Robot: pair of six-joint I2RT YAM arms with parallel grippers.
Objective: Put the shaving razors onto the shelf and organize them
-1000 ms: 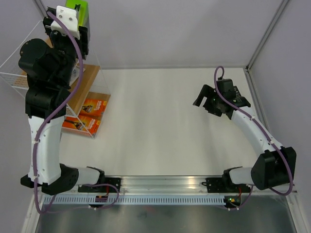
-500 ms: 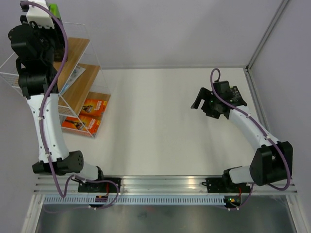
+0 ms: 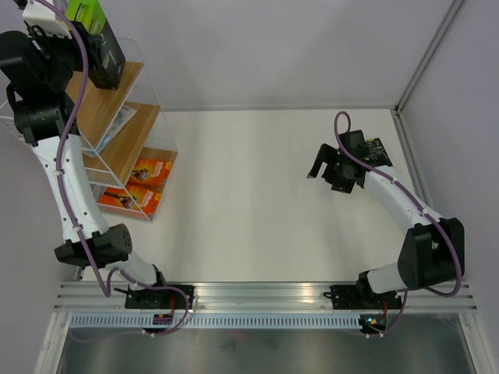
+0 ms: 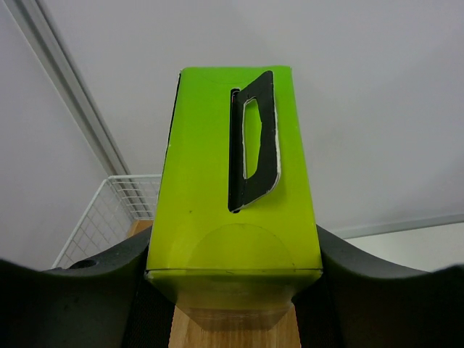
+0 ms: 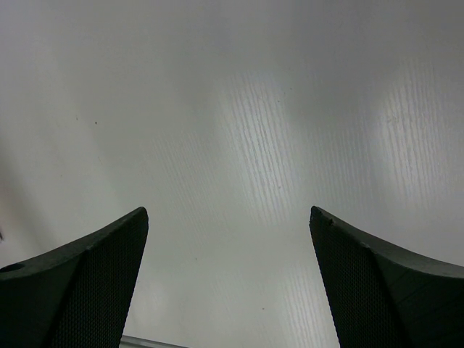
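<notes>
My left gripper [image 3: 93,39] is shut on a black razor box with a lime-green top [image 3: 97,35] and holds it over the top wood board of the white wire shelf [image 3: 117,97] at the far left. In the left wrist view the green top [image 4: 235,203] fills the middle between my two dark fingers [image 4: 94,283], with wood board below it. Two orange razor boxes [image 3: 140,183] lie on the lowest board. A flat white-blue pack [image 3: 118,118] lies on the middle board. My right gripper [image 3: 327,167] is open and empty over the bare table [image 5: 239,145].
The shelf's wire side wall [image 4: 109,210] rises left of the held box. Grey enclosure walls stand behind the shelf and along the right. A metal rail [image 3: 265,300] with the arm bases runs along the near edge.
My left arm has swung the green-topped box left and down, then slightly right above the top board. My right gripper has drifted a little down.
</notes>
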